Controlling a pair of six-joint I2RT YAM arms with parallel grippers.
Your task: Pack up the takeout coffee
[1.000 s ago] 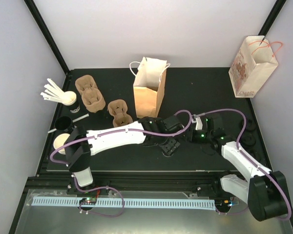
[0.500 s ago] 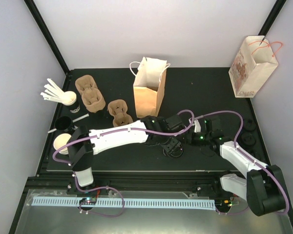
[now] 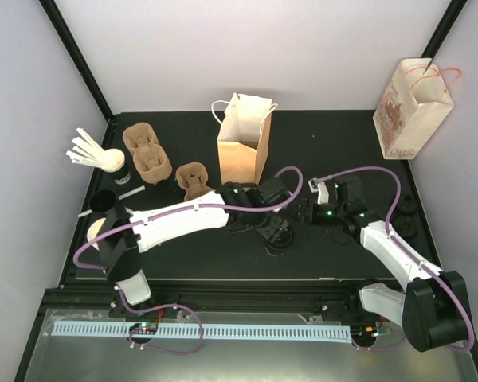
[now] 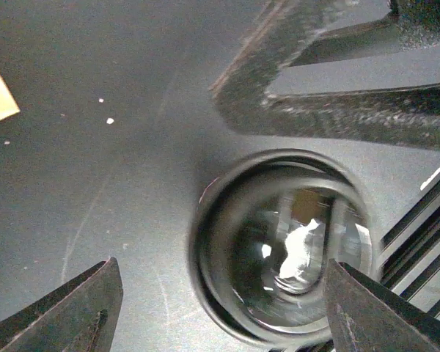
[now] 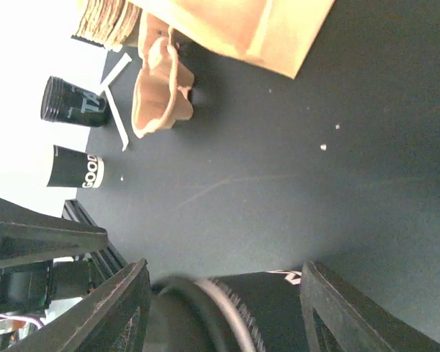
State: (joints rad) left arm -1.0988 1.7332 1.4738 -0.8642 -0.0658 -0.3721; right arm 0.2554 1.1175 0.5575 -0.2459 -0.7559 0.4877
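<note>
The takeout coffee [image 5: 264, 308] is a black cup with a ridged black lid. It fills the gap between the fingers of my right gripper [image 5: 224, 268], which is shut on it. The left wrist view looks down on the glossy lid [image 4: 282, 246]. My left gripper [image 4: 220, 271] stands open astride it, the right finger [image 4: 367, 308] close to the rim and the left one well apart. From above, the left gripper [image 3: 275, 233] and right gripper [image 3: 311, 211] meet mid-table in front of the brown paper bag [image 3: 243, 151], and the cup's lid shows just in front of the left one.
Two pulp cup carriers [image 3: 147, 151] [image 3: 195, 181] lie left of the bag. At the far left are a black cup [image 3: 103, 203], a cup of white stirrers [image 3: 88, 150] and a cream round thing [image 3: 99, 231]. A printed bag [image 3: 410, 111] stands at the back right.
Both grippers have edged back from the table's front edge towards the brown bag. The left arm's elbow has swung further left.
</note>
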